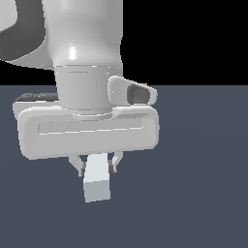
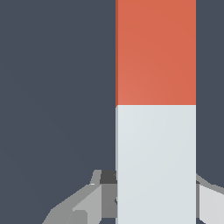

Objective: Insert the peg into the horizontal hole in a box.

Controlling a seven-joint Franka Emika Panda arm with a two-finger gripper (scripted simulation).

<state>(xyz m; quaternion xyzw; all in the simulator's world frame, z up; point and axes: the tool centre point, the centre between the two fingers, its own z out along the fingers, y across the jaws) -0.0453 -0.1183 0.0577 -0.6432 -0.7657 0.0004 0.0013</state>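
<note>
Above the dark floor (image 1: pixel 203 193), the fingers (image 1: pixel 114 163) close snugly on the peg (image 1: pixel 96 181), apparently gripping its pale end

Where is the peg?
The peg sits low in the exterior view, left of centre, clamped in the end effector, its white end sticking out.

The peg (image 1: pixel 97 181) sits between the two fingers of the gripper (image 1: pixel 97 167), one finger (image 1: pixel 77 164) against each side. In the exterior view its near end projects toward the camera, below the gripper body. The wrist view shows the peg (image 2: pixel 155 109) running straight out from the fingers (image 2: pixel 83 203) over the counter (image 2: pixel 52 87). Counter edges and corners are outside both views, so placement against them cannot be determined.
</note>
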